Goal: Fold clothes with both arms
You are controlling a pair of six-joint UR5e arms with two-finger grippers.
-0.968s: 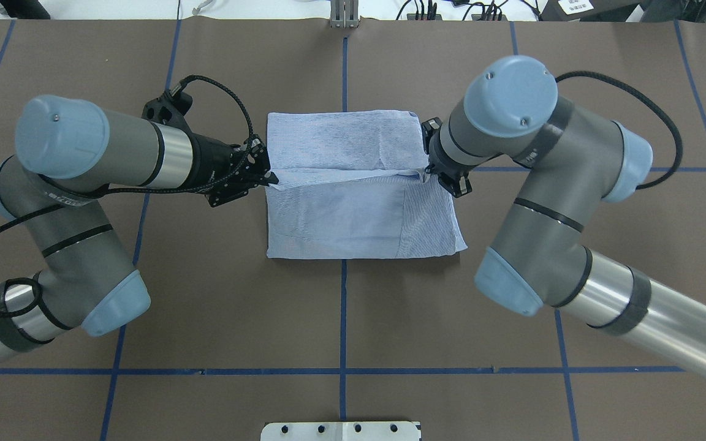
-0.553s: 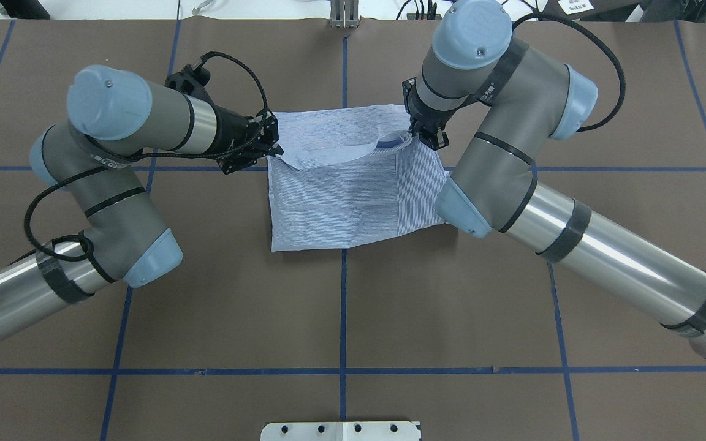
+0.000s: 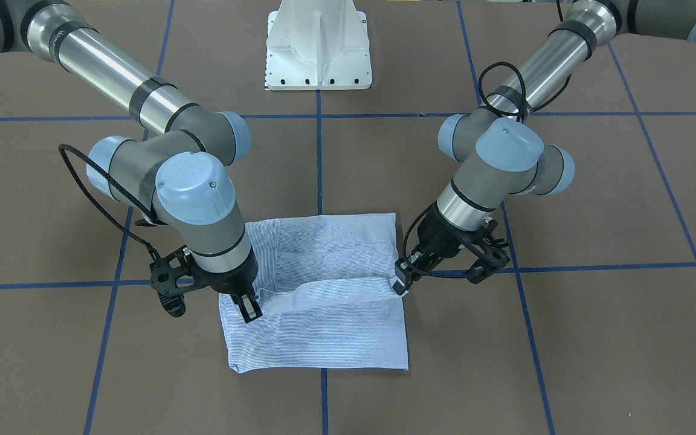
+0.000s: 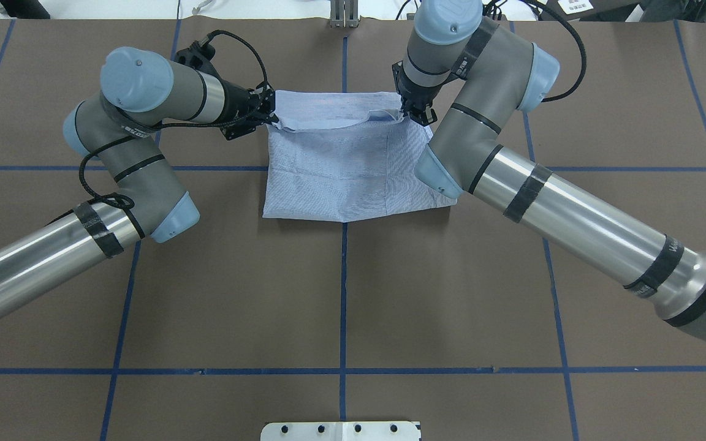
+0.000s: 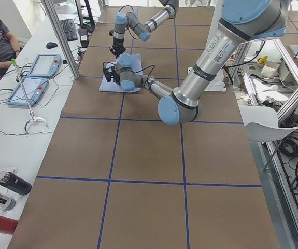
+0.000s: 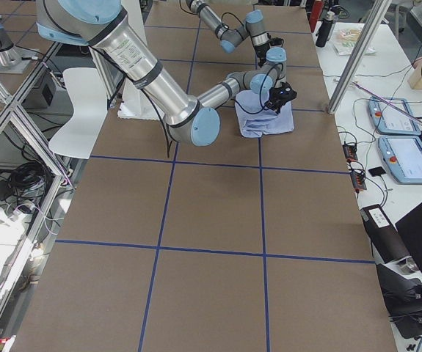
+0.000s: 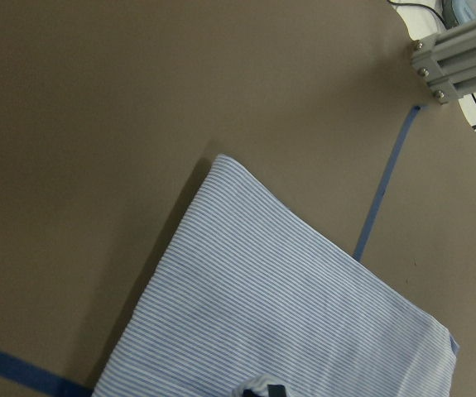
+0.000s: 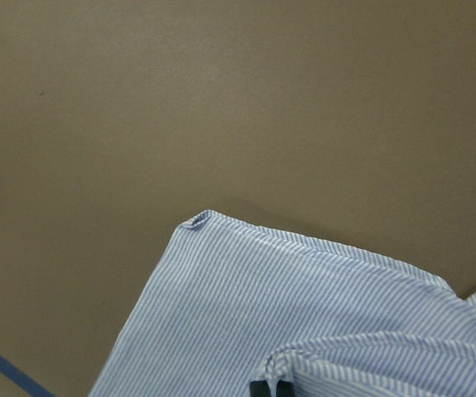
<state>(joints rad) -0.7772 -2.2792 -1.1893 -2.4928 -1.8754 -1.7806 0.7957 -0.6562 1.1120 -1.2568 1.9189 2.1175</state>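
The left gripper (image 4: pixel 272 120) and right gripper (image 4: pixel 411 114) each clamp a corner of the shirt (image 4: pixel 341 177), its raised flap spanning between their fingers, the rest lying flat on the table (image 4: pixel 341 294) beneath them.

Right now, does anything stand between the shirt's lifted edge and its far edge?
Nothing visible does. The left gripper and the right gripper hold the lifted edge of the shirt close to that far edge.

Shirt (image 4: pixel 341 177) between left gripper (image 4: pixel 273 120) and right gripper (image 4: pixel 412 116)
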